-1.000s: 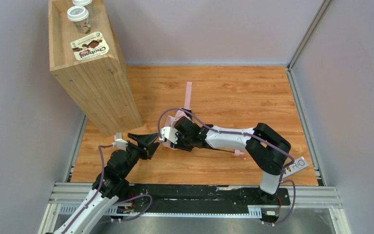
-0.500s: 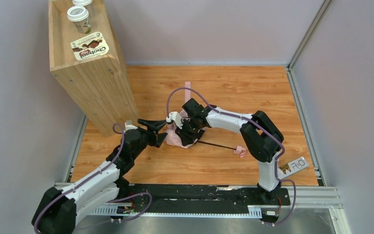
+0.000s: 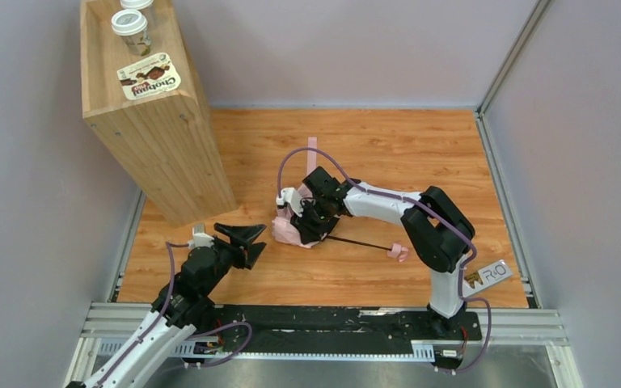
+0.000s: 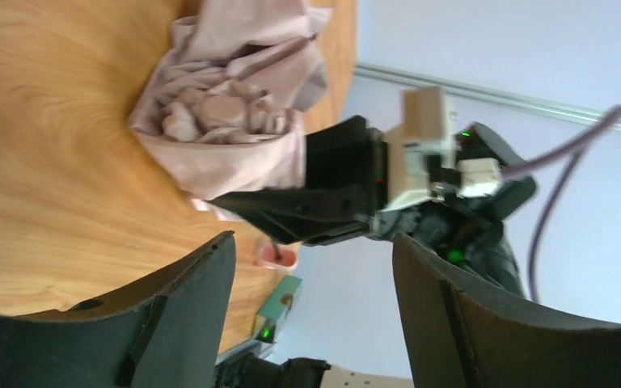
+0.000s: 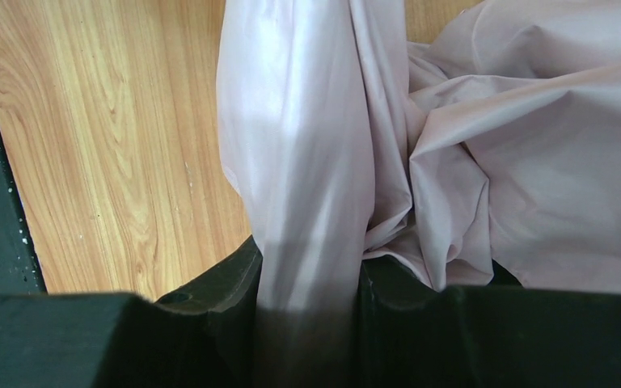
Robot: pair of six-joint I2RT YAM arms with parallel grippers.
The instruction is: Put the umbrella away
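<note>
The umbrella [image 3: 288, 229] is a crumpled pale pink bundle on the wooden floor, with a thin black shaft running right to a pink end knob [image 3: 397, 252] and a pink strap [image 3: 313, 155] trailing toward the back. My right gripper [image 3: 301, 220] is shut on a fold of its fabric [image 5: 311, 202], pressed between the two black fingers. My left gripper [image 3: 247, 238] is open and empty, a short way left of the bundle. In the left wrist view the bundle [image 4: 234, 105] lies beyond the spread fingers, with the right gripper on it.
A tall wooden box [image 3: 141, 113] stands at the back left with two lidded cups [image 3: 132, 28] and a Chobani packet [image 3: 149, 81] on top. Grey walls surround the floor. A black rail [image 3: 331, 323] runs along the near edge.
My left arm reached to the bundle half a second ago and has drawn back left and nearer. My right gripper stayed at the bundle and holds the fabric.
</note>
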